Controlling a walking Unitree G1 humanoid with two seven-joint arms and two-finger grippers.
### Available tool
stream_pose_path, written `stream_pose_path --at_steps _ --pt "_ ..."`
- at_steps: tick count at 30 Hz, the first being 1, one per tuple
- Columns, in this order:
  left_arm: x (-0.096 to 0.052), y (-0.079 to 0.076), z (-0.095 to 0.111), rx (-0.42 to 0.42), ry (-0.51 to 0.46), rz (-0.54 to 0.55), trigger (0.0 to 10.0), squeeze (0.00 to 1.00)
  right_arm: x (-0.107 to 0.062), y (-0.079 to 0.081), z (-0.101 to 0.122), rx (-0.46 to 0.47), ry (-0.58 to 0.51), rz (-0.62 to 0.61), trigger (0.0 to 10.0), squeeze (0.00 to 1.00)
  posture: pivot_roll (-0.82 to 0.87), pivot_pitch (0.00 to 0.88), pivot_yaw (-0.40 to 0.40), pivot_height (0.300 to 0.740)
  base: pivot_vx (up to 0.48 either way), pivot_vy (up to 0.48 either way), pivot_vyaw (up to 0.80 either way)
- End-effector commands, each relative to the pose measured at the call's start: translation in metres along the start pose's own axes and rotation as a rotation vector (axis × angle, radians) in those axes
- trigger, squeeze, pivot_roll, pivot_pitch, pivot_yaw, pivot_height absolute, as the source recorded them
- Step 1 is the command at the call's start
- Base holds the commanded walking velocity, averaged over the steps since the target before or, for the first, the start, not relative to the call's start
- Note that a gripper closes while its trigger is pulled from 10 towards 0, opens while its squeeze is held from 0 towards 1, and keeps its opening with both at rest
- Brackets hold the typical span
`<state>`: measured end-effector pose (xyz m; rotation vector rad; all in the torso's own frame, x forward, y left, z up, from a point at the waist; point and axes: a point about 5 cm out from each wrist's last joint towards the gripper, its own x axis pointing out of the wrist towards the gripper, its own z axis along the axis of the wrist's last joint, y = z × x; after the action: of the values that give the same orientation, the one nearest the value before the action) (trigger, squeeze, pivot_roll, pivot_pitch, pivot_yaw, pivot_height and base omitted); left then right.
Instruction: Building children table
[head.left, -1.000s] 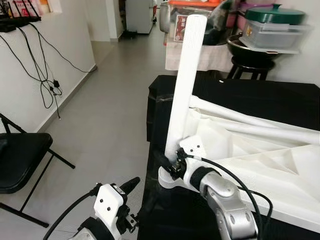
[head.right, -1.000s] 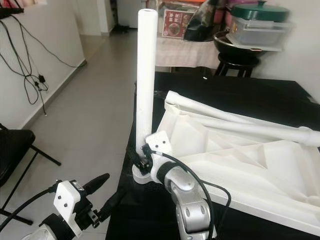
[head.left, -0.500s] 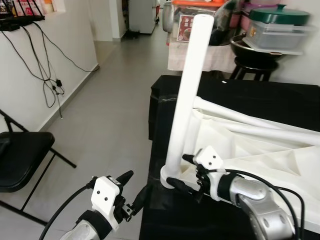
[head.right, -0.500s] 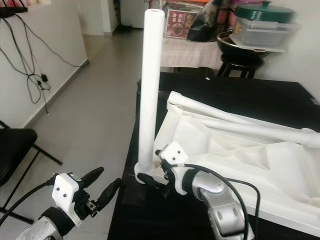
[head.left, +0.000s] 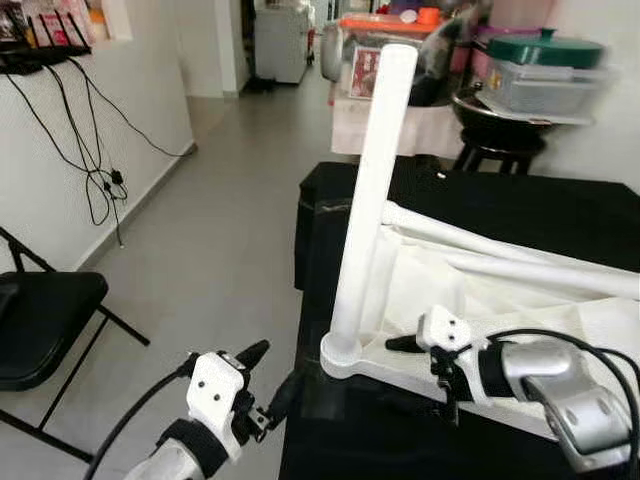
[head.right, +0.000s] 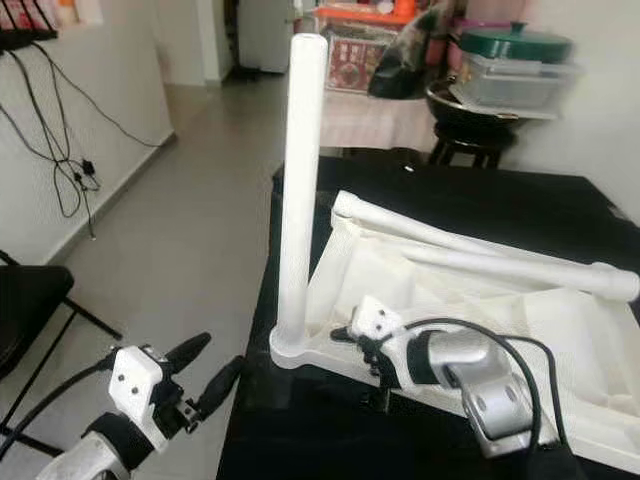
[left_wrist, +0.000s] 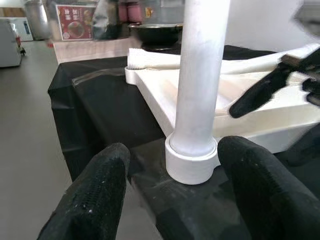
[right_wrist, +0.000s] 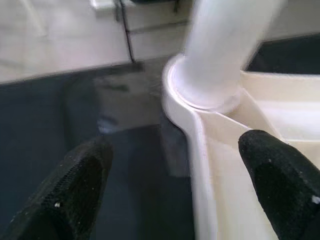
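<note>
Seating the upright leg (head.left: 372, 205) squarely in the corner socket of the upturned tabletop (head.right: 470, 300) on the black-draped table (head.left: 480, 200) matters; the right gripper (head.left: 405, 345) and left gripper (head.left: 268, 378), both spread and empty, should brace it.

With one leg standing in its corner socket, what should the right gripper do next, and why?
Probably grip the near rim of the upturned tabletop by the corner: the upright leg already stands seated, and the right gripper is open, holding nothing.
</note>
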<state>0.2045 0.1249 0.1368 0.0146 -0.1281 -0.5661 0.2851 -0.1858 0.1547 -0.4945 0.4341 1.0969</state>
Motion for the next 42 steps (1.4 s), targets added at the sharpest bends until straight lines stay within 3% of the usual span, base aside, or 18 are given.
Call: stream_pose_path --at_steps 1,4,9,10,13,14,15,16,21,22,26,28,31,33,38,42 --pt "-0.002 -0.001 -0.004 0.029 0.025 -0.014 10.0 0.0 0.008 -0.002 -0.004 0.009 0.049 0.014 10.0 0.0 0.05 0.017 -0.074 0.74 0.0 0.0 0.0" --pt "-0.002 -0.001 -0.004 0.044 0.025 -0.007 10.0 0.0 0.018 -0.008 -0.005 0.005 0.13 0.037 10.0 0.0 0.06 0.02 -0.078 0.74 0.0 0.0 0.0" --pt "-0.003 -0.001 -0.004 0.046 0.024 -0.003 10.0 0.0 0.019 -0.009 -0.006 -0.006 0.175 0.073 9.9 0.0 0.06 0.021 -0.08 0.74 0.0 0.0 0.0" --pt "-0.003 -0.001 -0.004 0.046 0.023 -0.002 10.0 0.0 0.02 -0.009 -0.008 -0.009 0.202 0.082 3.6 0.0 0.06 0.023 -0.079 0.74 0.0 0.0 0.0" --pt "-0.003 -0.002 -0.004 0.045 0.023 -0.002 10.0 0.0 0.02 -0.011 -0.01 -0.015 0.227 0.088 3.6 0.0 0.06 0.023 -0.079 0.74 0.0 0.0 0.0" --pt "-0.003 -0.002 -0.004 0.045 0.022 -0.002 10.0 0.0 0.02 -0.012 -0.012 -0.021 0.249 0.088 2.7 0.0 0.06 0.023 -0.079 0.74 0.0 0.0 0.0" --pt "-0.003 -0.002 -0.004 0.045 0.022 -0.002 10.0 0.0 0.02 -0.012 -0.012 -0.021 0.249 0.088 2.7 0.0 0.06 0.023 -0.079 0.74 0.0 0.0 0.0" --pt "-0.003 -0.002 -0.004 0.045 0.021 -0.002 10.0 0.0 0.02 -0.014 -0.014 -0.036 0.27 0.08 0.0 0.0 0.06 0.027 -0.082 0.74 0.0 0.0 0.0" --pt "-0.002 -0.004 -0.003 0.046 0.018 -0.005 10.0 0.0 0.019 -0.023 -0.016 -0.126 0.322 0.035 0.0 0.0 0.05 0.03 -0.084 0.74 0.0 0.0 0.0" --pt "-0.002 -0.004 -0.003 0.046 0.017 -0.005 10.0 0.0 0.02 -0.023 -0.011 -0.184 0.298 0.037 0.0 0.0 0.05 0.03 -0.083 0.74 0.0 0.0 0.0" --pt "-0.003 -0.004 -0.003 0.046 0.017 -0.006 10.0 0.0 0.021 -0.023 -0.006 -0.249 0.27 0.046 0.0 0.0 0.05 0.03 -0.083 0.74 0.0 0.0 0.0" --pt "-0.002 -0.004 -0.003 0.043 0.016 -0.009 10.0 0.0 0.019 -0.02 0.0 -0.358 0.236 0.078 0.0 0.0 0.05 0.034 -0.084 0.74 0.0 0.0 0.0" --pt "-0.002 -0.005 -0.003 0.042 0.015 -0.011 10.0 0.0 0.018 -0.018 0.003 -0.404 0.224 0.093 0.0 0.0 0.05 0.034 -0.084 0.74 0.0 0.0 0.0" --pt "-0.002 -0.005 -0.002 0.041 0.014 -0.012 10.0 0.0 0.013 -0.013 0.001 -0.488 0.226 0.17 0.0 0.0 0.04 0.039 -0.085 0.74 0.0 0.0 0.0" --pt "-0.002 -0.006 -0.002 0.041 0.012 -0.01 10.0 0.0 0.003 -0.016 -0.003 -0.57 0.275 0.232 0.0 0.0 0.05 0.044 -0.086 0.74 0.0 0.0 0.0" --pt "-0.002 -0.006 -0.002 0.04 0.012 -0.009 10.0 0.0 -0.001 -0.026 -0.002 -0.595 0.32 0.191 0.0 0.0 0.04 0.045 -0.087 0.74 0.0 0.0 0.0"
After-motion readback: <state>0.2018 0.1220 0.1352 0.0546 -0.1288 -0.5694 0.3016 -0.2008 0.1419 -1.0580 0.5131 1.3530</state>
